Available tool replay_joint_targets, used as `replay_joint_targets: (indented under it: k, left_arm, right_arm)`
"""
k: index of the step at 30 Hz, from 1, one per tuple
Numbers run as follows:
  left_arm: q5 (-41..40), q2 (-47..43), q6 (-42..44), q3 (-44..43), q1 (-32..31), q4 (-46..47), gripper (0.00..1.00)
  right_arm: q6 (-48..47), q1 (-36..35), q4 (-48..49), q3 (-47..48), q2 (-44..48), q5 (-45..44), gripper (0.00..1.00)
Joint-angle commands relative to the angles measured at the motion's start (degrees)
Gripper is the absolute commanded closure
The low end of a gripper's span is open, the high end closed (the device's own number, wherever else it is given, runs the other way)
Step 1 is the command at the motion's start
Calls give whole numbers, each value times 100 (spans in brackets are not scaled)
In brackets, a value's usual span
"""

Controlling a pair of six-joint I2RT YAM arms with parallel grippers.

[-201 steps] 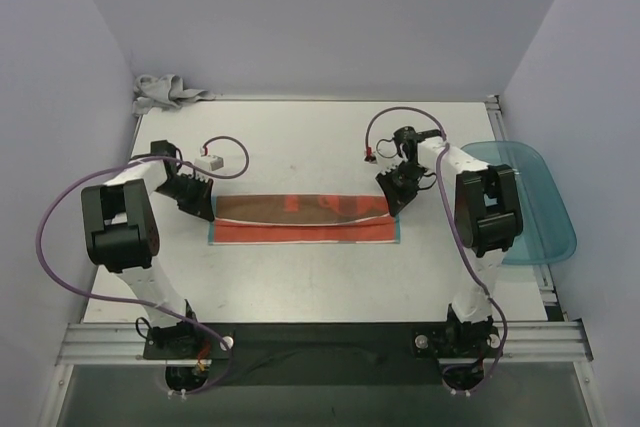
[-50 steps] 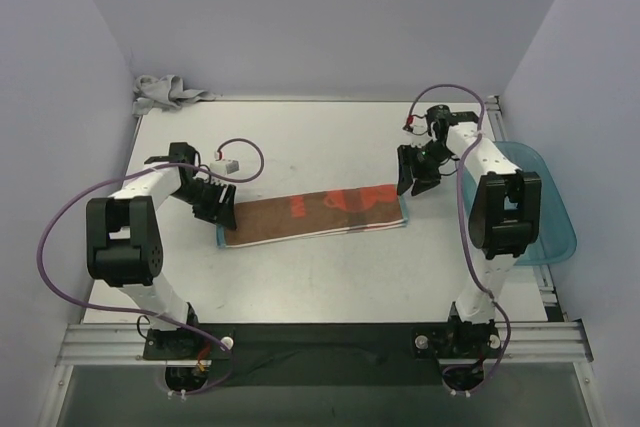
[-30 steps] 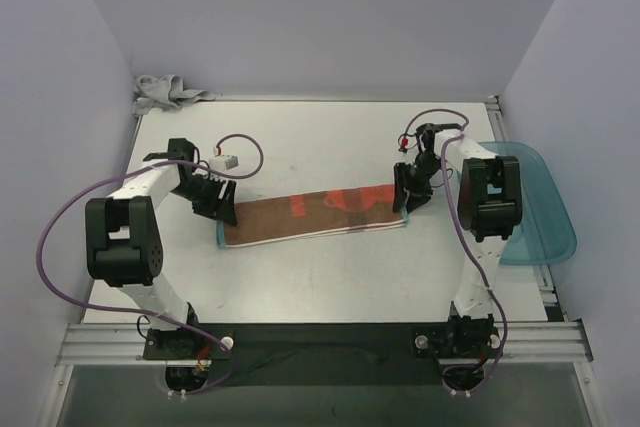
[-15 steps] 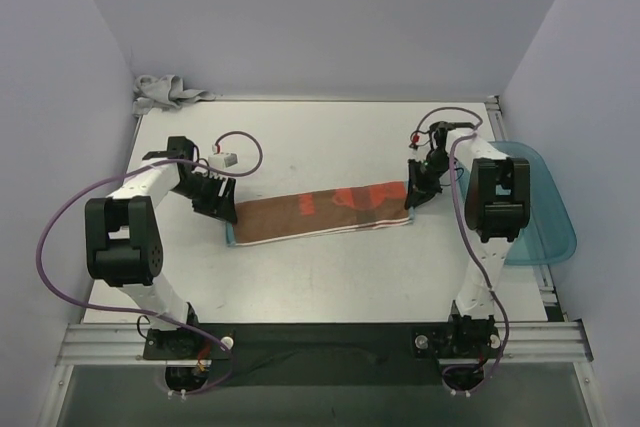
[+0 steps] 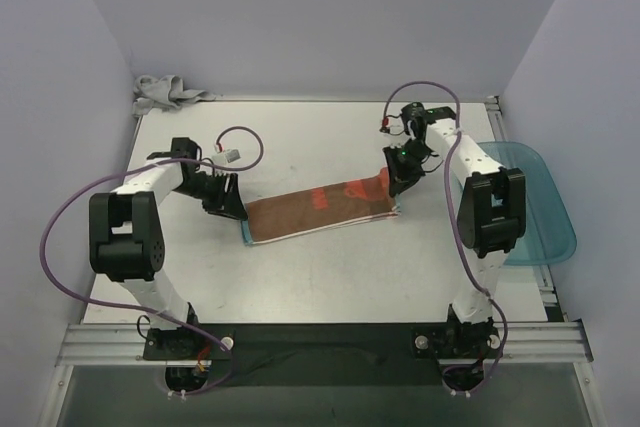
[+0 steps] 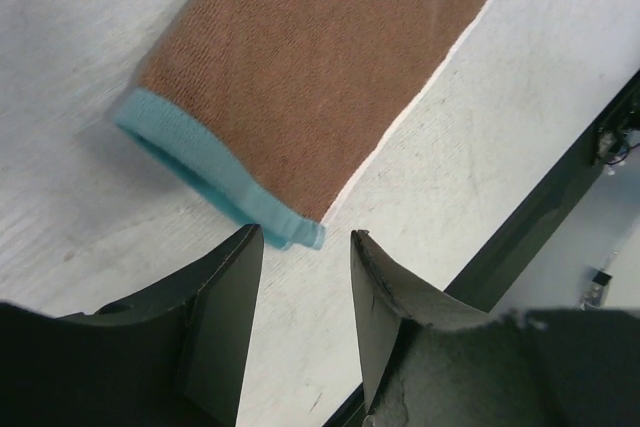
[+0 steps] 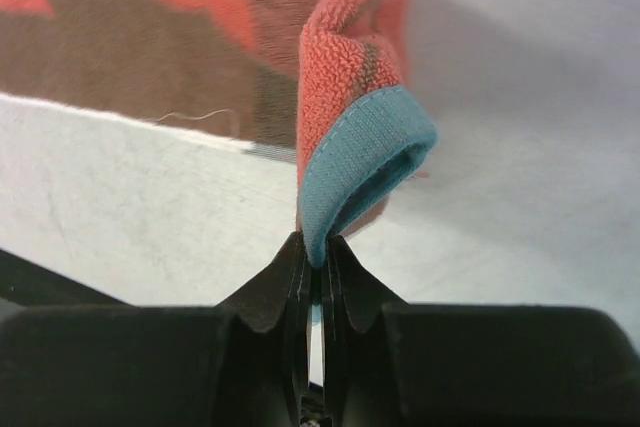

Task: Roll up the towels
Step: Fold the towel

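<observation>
The rust-brown towel (image 5: pixel 318 205) lies folded in a long strip across the middle of the table, slanting up to the right. My right gripper (image 5: pixel 394 177) is shut on its teal-hemmed right end (image 7: pixel 345 97), which stands lifted and curled over above the fingertips (image 7: pixel 316 249). My left gripper (image 5: pixel 234 209) sits at the strip's left end, open; the teal corner (image 6: pixel 296 235) lies just at its fingertips (image 6: pixel 305 243), not clamped. The brown cloth (image 6: pixel 320 67) stretches away beyond them. The light grey towel (image 5: pixel 165 93) lies crumpled in the back left corner.
A translucent teal tray (image 5: pixel 548 209) hangs over the table's right edge beside the right arm. A small white connector on a purple cable (image 5: pixel 232 156) rests near the left arm. Walls close the back and both sides; a metal rail (image 5: pixel 320 339) runs along the front.
The right gripper has shut on the towel's right end and carried it up and leftward, folding it. The whole strip slid right; the left gripper followed and narrowed its jaws.
</observation>
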State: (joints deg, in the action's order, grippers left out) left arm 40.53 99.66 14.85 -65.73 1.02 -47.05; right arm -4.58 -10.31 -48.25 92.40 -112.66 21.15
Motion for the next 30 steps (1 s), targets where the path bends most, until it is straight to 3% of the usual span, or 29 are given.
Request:
replay_joint_targets:
  k: [1, 9, 16, 30]
  left_arm:
    - [762, 264, -325, -168, -23, 301, 50]
    - [965, 704, -536, -133, -31, 486, 60]
    - [816, 757, -589, -1, -31, 574, 53]
    - [728, 854, -606, 70, -31, 600, 53]
  right_arm:
    - [105, -392, -405, 391, 26, 3, 100]
    - [739, -823, -413, 1069, -625, 1198, 100]
    - [853, -1403, -413, 1412, -1169, 1436, 100]
    - [1038, -1931, -396, 1966, -1680, 1603, 96]
